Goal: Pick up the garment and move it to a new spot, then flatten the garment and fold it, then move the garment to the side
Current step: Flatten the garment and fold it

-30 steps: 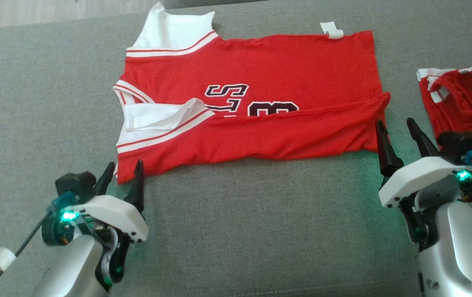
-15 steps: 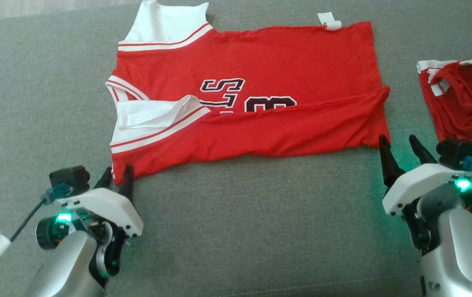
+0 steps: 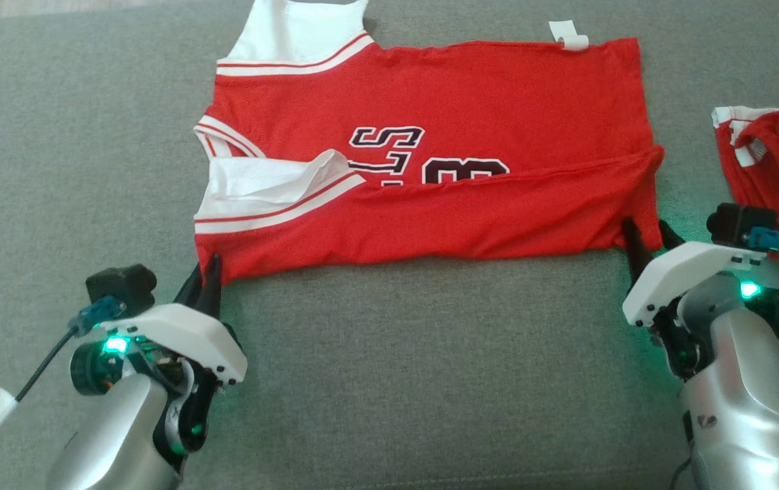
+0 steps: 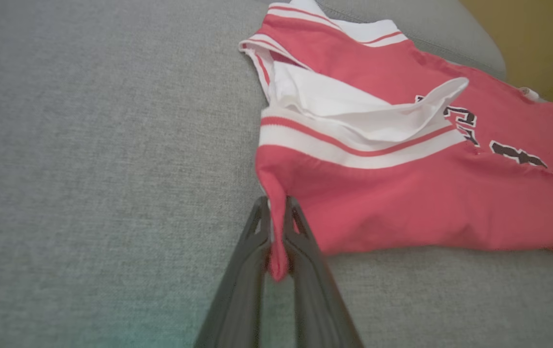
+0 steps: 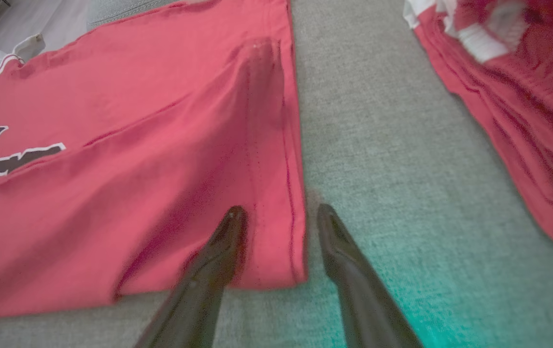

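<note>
- couch (image 3: 430, 354): grey cloth surface that carries everything.
- jersey (image 3: 471, 102): red, in the middle of the couch, long axis running left to right, white shoulders to the left and hem to the right; its near long edge is already turned over.
- second red garment (image 3: 777, 170): crumpled at the couch's right edge, apart from the jersey.
- left gripper (image 4: 276, 203): pressed together, pinching the jersey's near left corner.
- right gripper (image 5: 281, 212): spread astride the near right corner, one finger on the cloth, the other on the couch beside the hem; likely it must close before both lift that edge.
</note>
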### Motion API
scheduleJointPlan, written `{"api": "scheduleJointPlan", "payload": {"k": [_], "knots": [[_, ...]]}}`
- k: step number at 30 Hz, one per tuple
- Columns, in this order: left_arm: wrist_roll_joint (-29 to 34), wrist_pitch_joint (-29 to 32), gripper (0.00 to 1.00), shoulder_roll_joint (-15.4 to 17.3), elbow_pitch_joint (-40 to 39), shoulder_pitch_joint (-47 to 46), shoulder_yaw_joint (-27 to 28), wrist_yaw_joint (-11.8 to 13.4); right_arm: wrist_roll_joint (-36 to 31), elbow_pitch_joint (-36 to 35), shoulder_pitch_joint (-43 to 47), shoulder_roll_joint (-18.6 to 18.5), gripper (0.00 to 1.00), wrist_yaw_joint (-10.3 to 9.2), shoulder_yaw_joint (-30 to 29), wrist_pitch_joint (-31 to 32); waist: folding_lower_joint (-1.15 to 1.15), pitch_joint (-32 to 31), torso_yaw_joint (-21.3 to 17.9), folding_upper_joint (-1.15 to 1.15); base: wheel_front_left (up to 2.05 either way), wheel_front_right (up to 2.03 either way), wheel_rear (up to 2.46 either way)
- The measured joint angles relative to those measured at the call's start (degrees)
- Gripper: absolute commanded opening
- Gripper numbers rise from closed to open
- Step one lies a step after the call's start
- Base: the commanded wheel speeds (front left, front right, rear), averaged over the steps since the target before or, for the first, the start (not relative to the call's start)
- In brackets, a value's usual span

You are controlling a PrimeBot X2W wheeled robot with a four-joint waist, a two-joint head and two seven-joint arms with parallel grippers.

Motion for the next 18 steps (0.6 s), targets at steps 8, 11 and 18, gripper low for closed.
{"api": "scheduleJointPlan", "payload": {"k": [8,11,18], "knots": [[0.1,-1.4,0.0,1.5,-4.8,0.0,0.2,-0.2,2.6,3.1,-1.7,-0.1,0.0,0.0,0.9,-3.0,0.0,-1.9,0.7,0.0,0.0,0.0,0.0],[0.1,-1.3,0.0,2.5,-6.8,0.0,0.5,-0.1,3.5,2.4,-1.7,-0.1,0.0,0.0,0.8,-3.1,0.0,-2.6,0.7,0.0,0.0,0.0,0.0],[0.7,1.8,0.0,7.3,-18.1,1.4,1.6,2.2,3.9,-4.1,-1.3,-0.1,0.0,0.0,-0.5,0.2,0.0,-5.6,0.7,0.0,0.0,0.0,0.0]]}}
